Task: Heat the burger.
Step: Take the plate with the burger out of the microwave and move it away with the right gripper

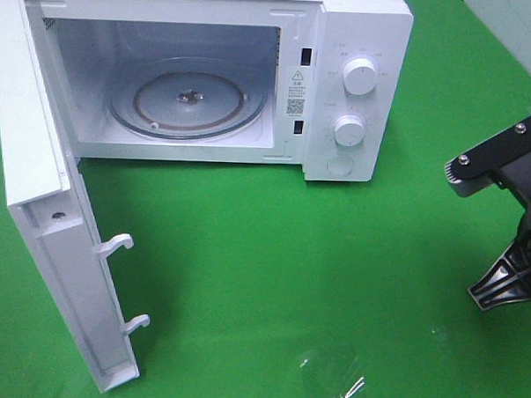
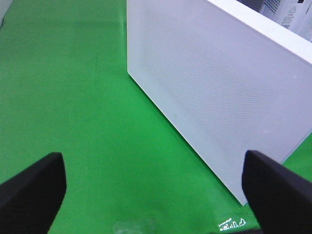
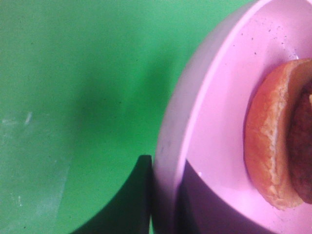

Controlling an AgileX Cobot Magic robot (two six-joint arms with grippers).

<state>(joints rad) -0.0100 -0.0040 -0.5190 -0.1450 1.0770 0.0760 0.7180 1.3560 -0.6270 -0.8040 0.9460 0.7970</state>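
Green cloth fills the exterior high view, and you have the microwave (image 1: pixel 200 73) at upper left with its door (image 1: pixel 45 198) swung fully open toward lower left, turntable (image 1: pixel 189 100) bare. Your right arm (image 1: pixel 507 218) sits at the right edge, well apart from the cavity; the burger and plate are out of frame here. The cavity lies up and to the left of that arm, so I judge the carry has to go that way, past the door's free edge.

In the left wrist view your left gripper (image 2: pixel 156 195) has its jaws spread wide on nothing, with only cloth between them. The door's frosted outer face fills the upper right.

In the right wrist view your right gripper (image 3: pixel 163 195) has its jaws pressed together on the rim of the pink plate (image 3: pixel 214 122), at lower centre. The burger (image 3: pixel 273 141) rests on that plate at the right edge of the frame: golden-brown bun, dark patty showing beside it, partly cut off. The right arm is the one carrying it.
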